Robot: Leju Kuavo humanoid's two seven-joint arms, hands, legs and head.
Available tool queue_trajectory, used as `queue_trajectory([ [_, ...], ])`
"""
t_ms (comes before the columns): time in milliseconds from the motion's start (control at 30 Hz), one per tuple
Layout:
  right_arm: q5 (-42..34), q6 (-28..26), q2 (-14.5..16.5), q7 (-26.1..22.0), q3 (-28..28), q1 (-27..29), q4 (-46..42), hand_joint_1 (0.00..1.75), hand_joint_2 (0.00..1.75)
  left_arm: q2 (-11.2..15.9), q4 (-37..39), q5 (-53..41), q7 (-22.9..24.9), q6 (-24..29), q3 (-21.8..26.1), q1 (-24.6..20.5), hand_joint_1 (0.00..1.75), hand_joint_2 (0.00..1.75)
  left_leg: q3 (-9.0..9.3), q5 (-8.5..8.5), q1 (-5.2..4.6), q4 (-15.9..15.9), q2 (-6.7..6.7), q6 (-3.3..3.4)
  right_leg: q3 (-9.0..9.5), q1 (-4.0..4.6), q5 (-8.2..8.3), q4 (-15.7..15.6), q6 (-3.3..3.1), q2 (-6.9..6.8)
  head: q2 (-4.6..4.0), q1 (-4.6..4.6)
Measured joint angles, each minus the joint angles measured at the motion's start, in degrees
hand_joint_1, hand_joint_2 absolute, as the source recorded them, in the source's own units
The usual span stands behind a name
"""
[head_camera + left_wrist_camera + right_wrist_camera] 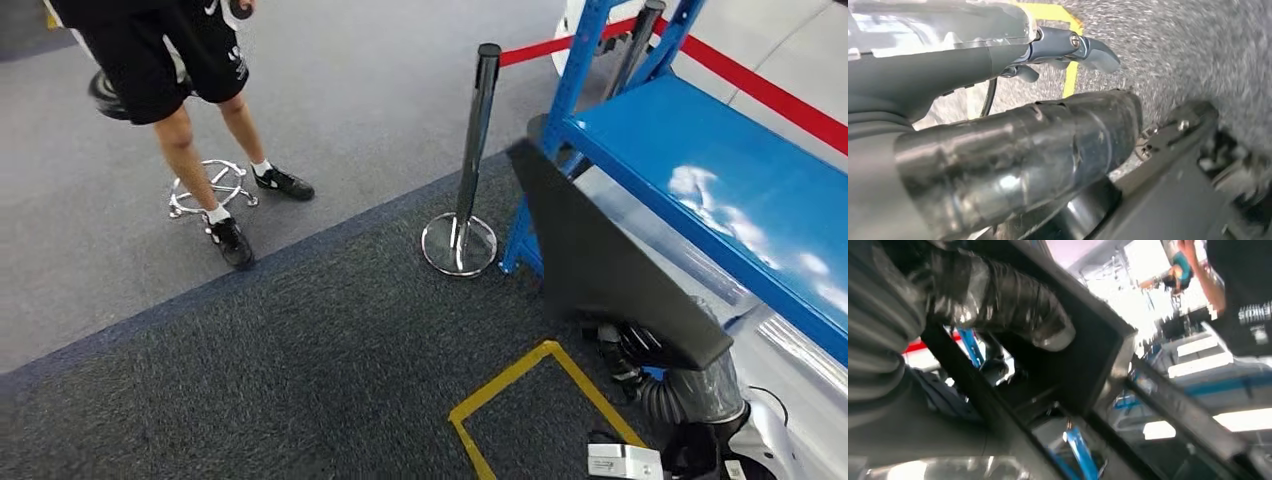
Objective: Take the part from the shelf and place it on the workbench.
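The part [600, 260] is a long, flat black panel, tilted up beside the blue shelf [720, 170]. My right hand [645, 355] grips its lower end at the bottom right of the head view. In the right wrist view the thick grey thumb [1013, 310] presses on the black part [1088, 365]. In the left wrist view my left hand [1048, 100] hangs over the carpet, thumb [1018, 160] and fingers [1073, 47] apart with nothing between them.
A chrome stanchion post [470, 160] with a red belt [760, 90] stands just left of the shelf. Yellow tape [520, 385] marks a box on the dark carpet. A person in black shorts [190, 60] stands by a chrome-based stool [210, 190] at the far left.
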Motion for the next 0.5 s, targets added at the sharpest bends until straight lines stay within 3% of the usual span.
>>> queue_trajectory([
  [33,-0.01,0.02,-0.01,0.31,0.06,-0.16,0.09,1.75,1.75,0.07,0.01,-0.17,-0.03,-0.09,0.01,0.21,0.0,0.0,-0.36,0.5,-0.06,-0.18,-0.57,0.79,-0.02,-0.2,0.17,-0.02,0.5,-0.18,-0.01,-0.06],
  [100,0.08,0.11,-0.07,0.92,0.12,-0.22,0.25,1.75,1.75,0.27,0.04,-0.54,-0.24,-0.35,0.02,0.7,0.0,0.0,-1.1,1.62,-0.07,-0.64,-1.6,2.2,-0.56,-0.64,-1.82,1.48,1.09,2.32,-0.01,-0.03],
  [167,0.44,0.33,-0.34,1.81,0.12,-0.09,0.38,1.75,1.75,0.49,0.06,-0.95,-0.91,-0.58,0.02,0.87,0.0,0.0,-2.26,2.82,-0.24,-0.8,-2.51,3.19,-2.3,-0.63,-6.99,7.08,1.06,6.48,-0.01,0.02],
  [233,0.85,0.72,-0.76,2.89,0.04,0.36,0.44,1.75,1.75,0.59,0.06,-1.4,-1.85,-0.69,-0.03,0.86,0.0,0.0,-3.72,3.96,-0.62,-0.75,-3.86,3.66,-3.75,-0.3,-11.05,13.55,0.67,8.29,-0.01,0.03],
  [267,0.97,0.93,-0.98,3.33,-0.05,0.65,0.46,1.75,1.75,0.58,0.06,-1.55,-2.24,-0.73,-0.08,0.92,0.0,0.0,-4.41,4.52,-0.8,-0.72,-4.66,3.71,-3.4,-0.14,-11.44,14.73,0.43,8.58,-0.01,0.03],
  [300,0.99,1.15,-1.17,3.7,-0.18,0.86,0.46,1.75,1.75,0.58,0.06,-1.67,-2.49,-0.74,-0.13,1.02,0.0,0.0,-5.07,5.06,-0.93,-0.68,-5.46,3.7,-2.06,0.03,-10.8,13.85,0.14,8.74,-0.01,0.03],
  [333,0.96,1.38,-1.37,3.98,-0.36,0.98,0.46,1.75,1.75,0.57,0.06,-1.72,-2.68,-0.74,-0.16,1.14,0.0,0.0,-5.68,5.61,-1.01,-0.64,-6.26,3.62,0.29,0.18,-9.46,10.93,-0.2,9.08,-0.01,0.03],
  [400,0.87,1.86,-1.7,4.24,-0.8,0.89,0.46,1.75,1.75,0.54,0.05,-1.75,-2.91,-0.66,-0.19,1.26,0.0,0.0,-6.7,6.75,-1.06,-0.6,-7.65,3.3,5.4,0.43,-7.45,3.09,-0.9,11.26,-0.01,-0.02],
  [467,0.84,2.21,-1.95,4.32,-1.23,0.68,0.47,1.75,1.75,0.5,0.04,-1.8,-3.14,-0.5,-0.2,1.22,0.0,0.0,-7.33,7.91,-1.05,-0.74,-8.95,2.74,7.57,0.67,-6.76,-0.93,-1.24,12.93,0.0,-0.01],
  [500,0.83,2.29,-2.02,4.34,-1.36,0.59,0.49,1.75,1.75,0.48,0.04,-1.82,-3.22,-0.43,-0.21,1.25,0.0,0.0,-7.53,8.49,-1.05,-0.95,-9.66,2.36,7.48,0.82,-6.35,-1.06,-1.29,12.6,0.0,0.01],
])
